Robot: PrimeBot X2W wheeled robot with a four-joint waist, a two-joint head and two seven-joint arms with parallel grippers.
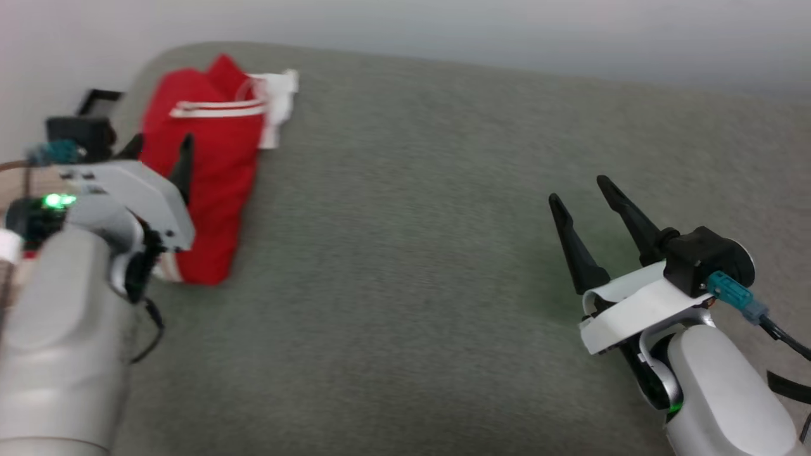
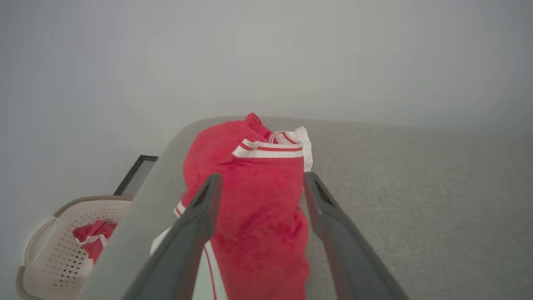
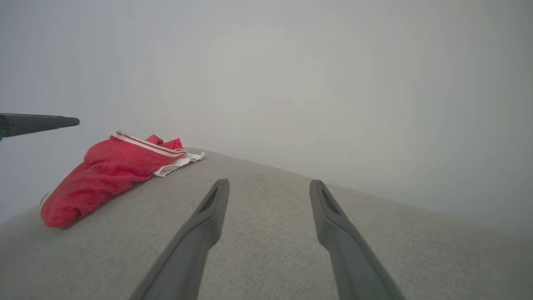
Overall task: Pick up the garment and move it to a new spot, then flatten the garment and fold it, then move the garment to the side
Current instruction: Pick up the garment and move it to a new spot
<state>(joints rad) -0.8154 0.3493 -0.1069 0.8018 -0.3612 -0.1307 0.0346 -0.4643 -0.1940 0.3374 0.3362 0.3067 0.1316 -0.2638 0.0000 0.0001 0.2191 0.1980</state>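
Grey padded surface (image 1: pixel 405 266) is running back to a pale wall, and the garment (image 1: pixel 209 171) is lying bunched at 10 o'clock, right at the left edge, with a white part seemingly drooping over it. Left fingers (image 2: pixel 200 216) are standing wide either side of the bundle, gripping nothing; right fingers (image 3: pixel 204 225) are gaping wide over bare surface at 4 o'clock. A pinch here is likely catching only the top layers, or nudging the bundle off the edge towards the basket (image 2: pixel 50 266) below, which is holding other red cloth. No lettering or label is showing readably, only striped trim.
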